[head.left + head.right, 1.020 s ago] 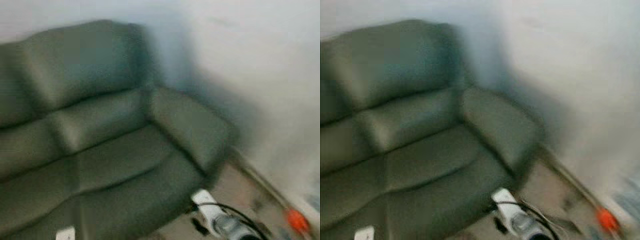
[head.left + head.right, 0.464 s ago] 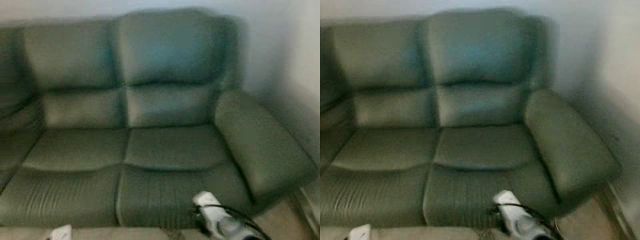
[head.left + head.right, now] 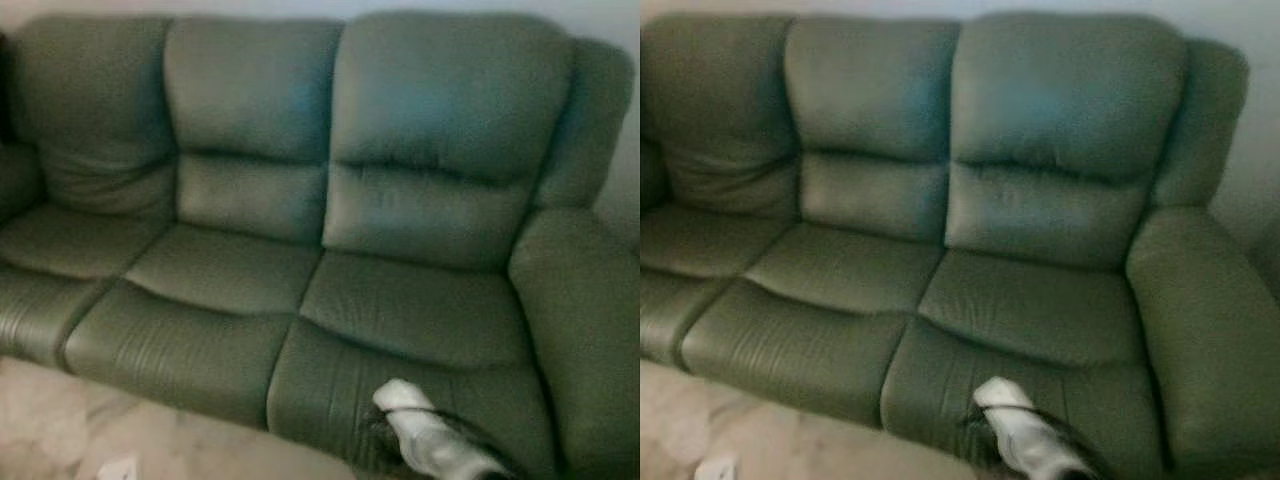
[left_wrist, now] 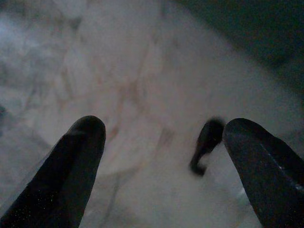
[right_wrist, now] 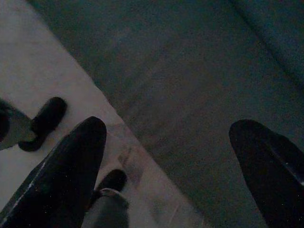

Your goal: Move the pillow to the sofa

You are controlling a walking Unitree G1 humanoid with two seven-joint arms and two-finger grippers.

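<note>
A green sofa [image 3: 300, 230] spans the head views, three seat cushions wide, with a fat armrest [image 3: 585, 320] at the right end; its seats are bare, and the pillow cannot be made out on them or on the pale floor [image 3: 60, 430] in front; a small white thing [image 3: 118, 468] lies at the lower left, too blurred to name; the right arm [image 3: 430, 445] pokes up low in front of the right-hand seat; the left gripper [image 4: 161, 161] hangs over marbled floor, fingers [image 4: 78, 156] spread apart and holding nothing; the right gripper [image 5: 166, 161] hangs where the floor meets the sofa front, fingers [image 5: 71, 166] likewise spread and empty
</note>
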